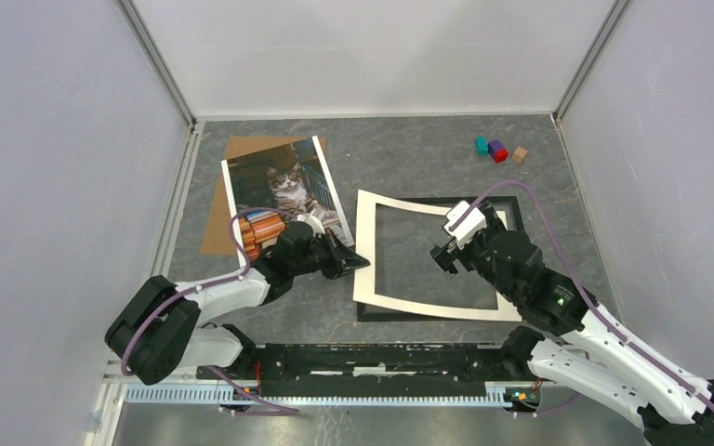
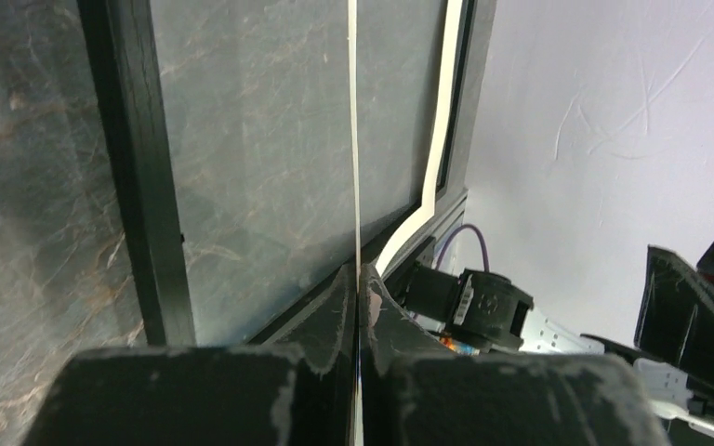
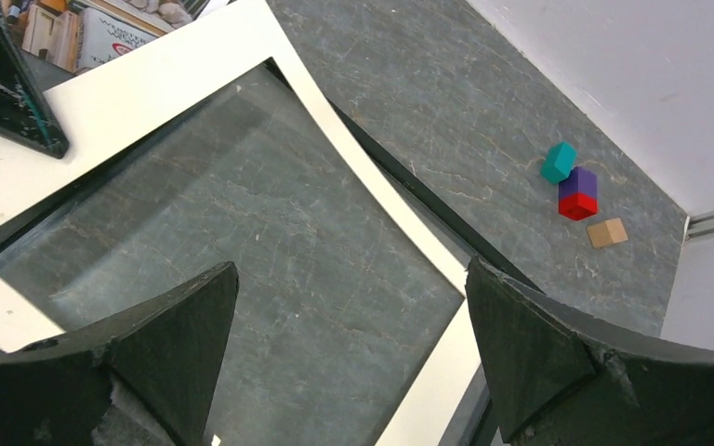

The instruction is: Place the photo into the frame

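On a grey marbled surface (image 1: 409,149), a large thin black rectangular frame (image 1: 513,214) lies centre-right, a white cardboard mat border (image 1: 364,242) askew on it. The colour cat photo (image 1: 284,186) rests far left on a brown backing board (image 1: 216,228). The left arm's jaws clamp the mat's left edge. The right arm's jaws gape wide, holding nothing, above the frame.

The white mat (image 1: 364,243) covers most of the frame (image 1: 513,210), so only black strips show toward the worktop's far right and along its near edge. The photo (image 1: 284,181) hides much of the brown board (image 1: 216,223). The left arm (image 1: 242,288) covers the photo's near corner. In the right wrist view, the bottom edge cuts off the right gripper (image 3: 350,269).
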`<action>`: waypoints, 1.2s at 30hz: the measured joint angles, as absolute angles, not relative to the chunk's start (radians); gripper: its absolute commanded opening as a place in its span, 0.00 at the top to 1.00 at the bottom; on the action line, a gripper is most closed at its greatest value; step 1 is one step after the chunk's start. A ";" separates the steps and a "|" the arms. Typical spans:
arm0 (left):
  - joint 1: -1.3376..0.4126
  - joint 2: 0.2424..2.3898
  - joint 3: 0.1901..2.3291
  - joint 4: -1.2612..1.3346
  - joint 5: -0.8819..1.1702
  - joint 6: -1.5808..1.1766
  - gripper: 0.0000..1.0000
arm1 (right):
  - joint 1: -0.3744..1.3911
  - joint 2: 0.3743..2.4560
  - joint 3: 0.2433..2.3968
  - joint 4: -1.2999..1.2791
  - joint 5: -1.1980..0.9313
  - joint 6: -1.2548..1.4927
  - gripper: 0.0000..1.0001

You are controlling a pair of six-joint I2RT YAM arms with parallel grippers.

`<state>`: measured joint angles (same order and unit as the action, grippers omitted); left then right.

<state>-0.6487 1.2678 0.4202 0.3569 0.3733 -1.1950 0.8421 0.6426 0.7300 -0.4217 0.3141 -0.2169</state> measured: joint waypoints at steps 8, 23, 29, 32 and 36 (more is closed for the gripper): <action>-0.680 1.372 0.479 0.415 0.289 -1.251 0.98 | 0.842 0.619 0.729 -0.421 0.317 -0.206 0.02; -0.751 1.573 0.566 0.490 0.262 -1.275 0.97 | 0.842 0.612 0.706 -0.419 0.319 -0.205 0.02; -0.755 1.592 0.606 0.412 0.253 -1.251 0.50 | 0.842 0.610 0.702 -0.420 0.319 -0.200 0.02; -0.755 1.579 0.654 0.284 0.230 -1.200 0.32 | 0.842 0.609 0.702 -0.419 0.319 -0.197 0.02; -0.755 1.547 0.731 0.097 0.194 -1.111 0.13 | 0.842 0.610 0.699 -0.412 0.318 -0.196 0.02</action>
